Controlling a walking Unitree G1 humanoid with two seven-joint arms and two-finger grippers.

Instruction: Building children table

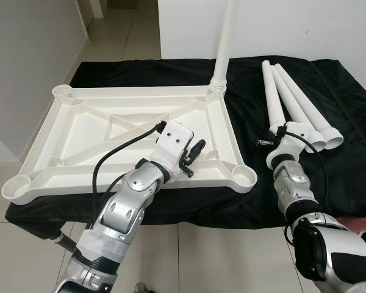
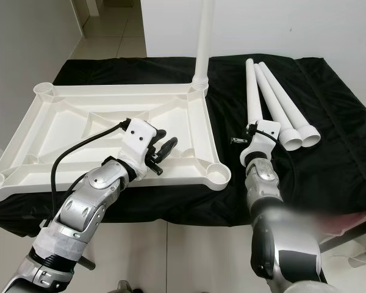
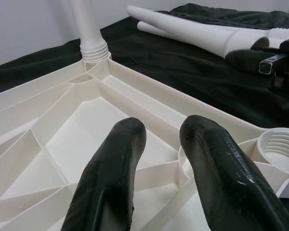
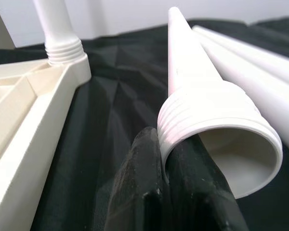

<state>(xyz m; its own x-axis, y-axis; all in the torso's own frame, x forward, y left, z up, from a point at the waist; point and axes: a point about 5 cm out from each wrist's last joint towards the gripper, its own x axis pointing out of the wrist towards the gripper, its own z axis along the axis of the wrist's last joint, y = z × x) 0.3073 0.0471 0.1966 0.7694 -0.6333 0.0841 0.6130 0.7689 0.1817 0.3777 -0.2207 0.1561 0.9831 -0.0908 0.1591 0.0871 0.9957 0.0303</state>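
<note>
At the left of the frame the upturned white tabletop lies on the black-draped worktop, one leg already standing in its upper-right corner socket. My left gripper hovers over the tray's lower-right part, fingers a little apart and holding nothing. To the right, three loose legs lie side by side; my right gripper pinches the threaded rim of the nearest leg, one finger outside the rim and one inside the mouth. To do this well, I should lift it clear of its neighbours, turn the threaded end down and line it up square over the lower-right socket before twisting. I can read no writing or brand anywhere.
</note>
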